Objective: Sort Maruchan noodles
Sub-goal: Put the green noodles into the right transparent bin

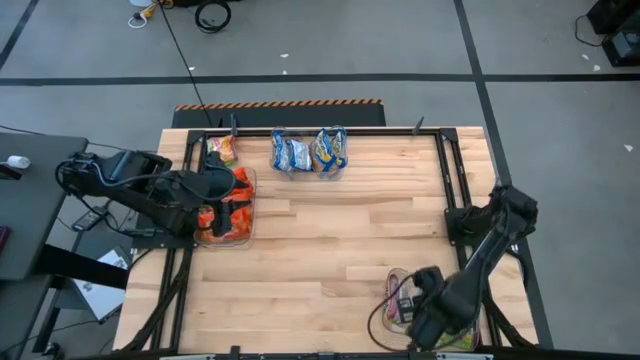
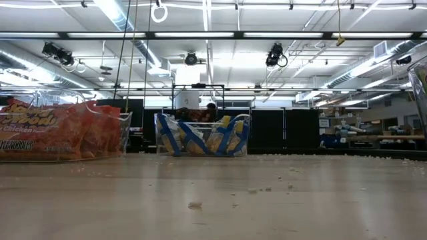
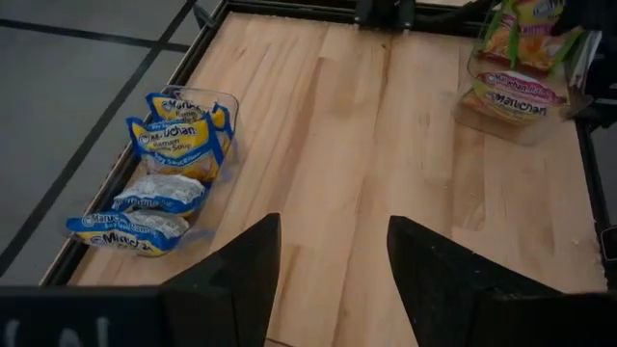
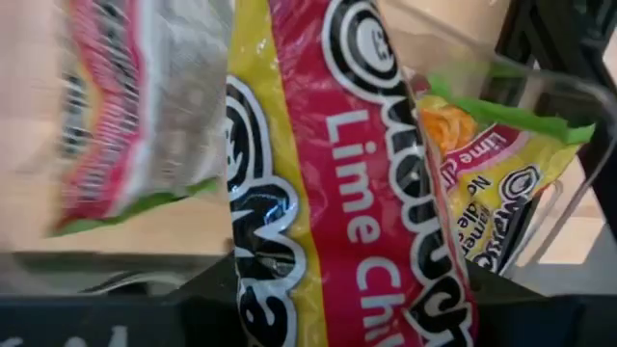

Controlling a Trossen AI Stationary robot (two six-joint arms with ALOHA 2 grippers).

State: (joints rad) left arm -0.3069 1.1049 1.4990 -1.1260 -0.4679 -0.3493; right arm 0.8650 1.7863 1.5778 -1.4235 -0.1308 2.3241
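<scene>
My right gripper (image 1: pixel 425 312) is at the near right, over a clear tray (image 1: pixel 392 300) that holds yellow-green and pink packets (image 4: pixel 501 193). It is shut on a yellow packet with a pink band (image 4: pixel 328 173). My left gripper (image 3: pixel 333 260) is open and empty, above the clear tray of orange-red packets (image 1: pixel 225 215) at the left. Blue-and-yellow packets (image 1: pixel 310 152) stand in a clear tray at the far edge. One yellow-green and pink packet (image 1: pixel 222 150) lies at the far left. My right gripper holds the yellow and pink packet by its lower end (image 4: pixel 337 289), which sits between the two fingers. The packet fills the gap and hides the place of contact. It stands up from the fingers in front of the camera, above the tray.
A black frame rail (image 1: pixel 320 130) runs round the table. The bare wood in the middle (image 1: pixel 340 230) is free room. The low view shows the orange tray (image 2: pixel 60 133) and the blue tray (image 2: pixel 203 137), and no gripper.
</scene>
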